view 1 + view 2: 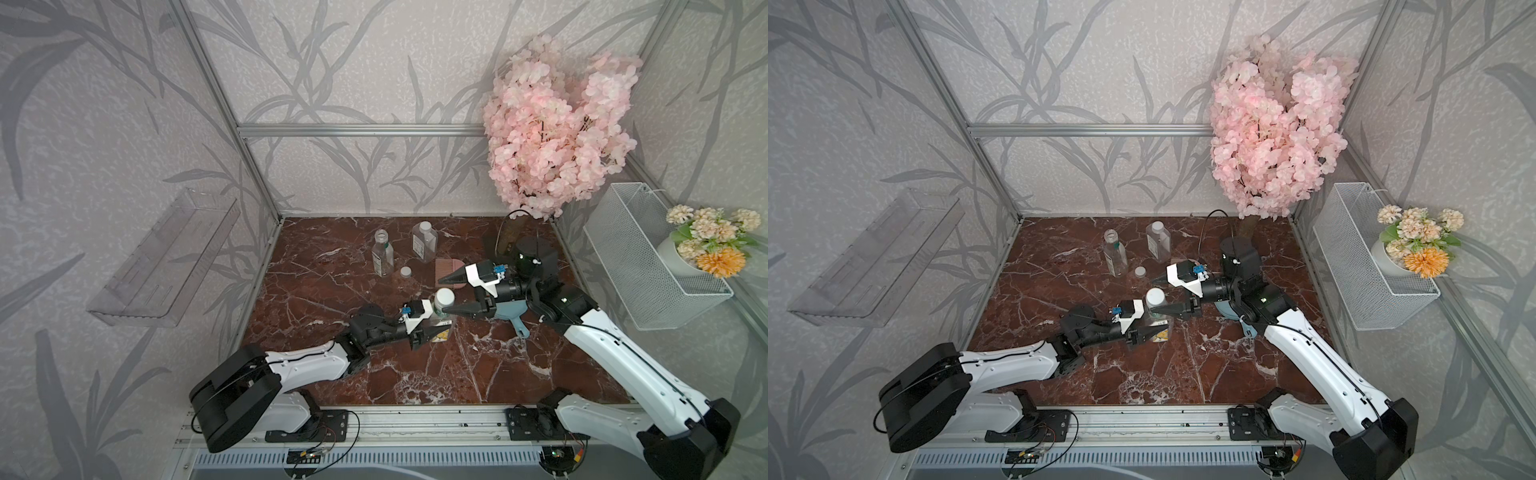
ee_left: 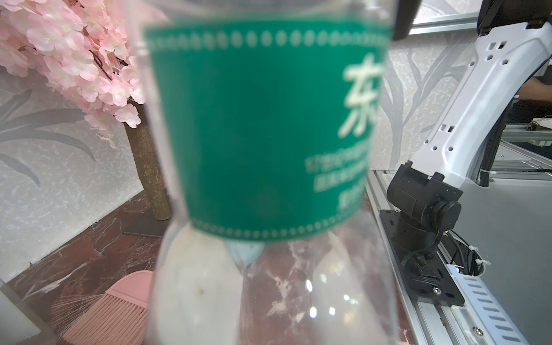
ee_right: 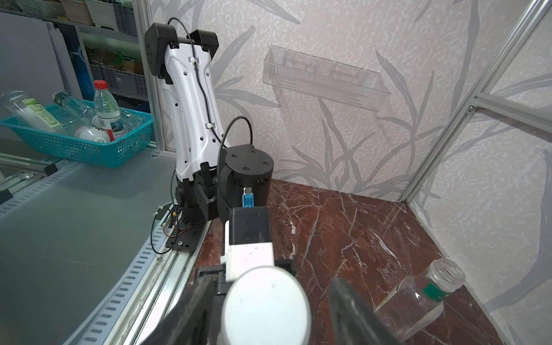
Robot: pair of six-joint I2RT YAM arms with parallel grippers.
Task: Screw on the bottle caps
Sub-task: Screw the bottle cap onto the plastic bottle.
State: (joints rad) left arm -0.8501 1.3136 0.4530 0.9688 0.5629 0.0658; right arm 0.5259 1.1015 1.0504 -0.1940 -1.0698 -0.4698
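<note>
Bottle caps: three noted. You have one white cap [image 3: 265, 304] sitting on top of the green-label bottle [image 2: 263, 134], which stands upright about the middle of the table [image 1: 374, 365].

Left pincer [image 1: 434, 326]: clenched on the body of that bottle, reaching in from the table's left side.

Right pincer [image 1: 442, 296]: partly open, jaws set either side of the cap, one toward the far edge and one toward the near edge. In the right wrist view one of its fingers [image 3: 346, 301] stands clear of the cap with a visible gap. The other lies close against the cap's rim, and contact there is possible, but the view is too tight to confirm it. No grasp on the cap is shown.

Second cap [image 1: 405, 272]: loose on the marble toward the far edge, just beside the uncapped round bottle [image 1: 382, 255].

Third cap [image 1: 424, 226]: on the neck of the squarer bottle [image 1: 424, 245], also near the far edge. Both bottles stand well apart from your pincers.
</note>
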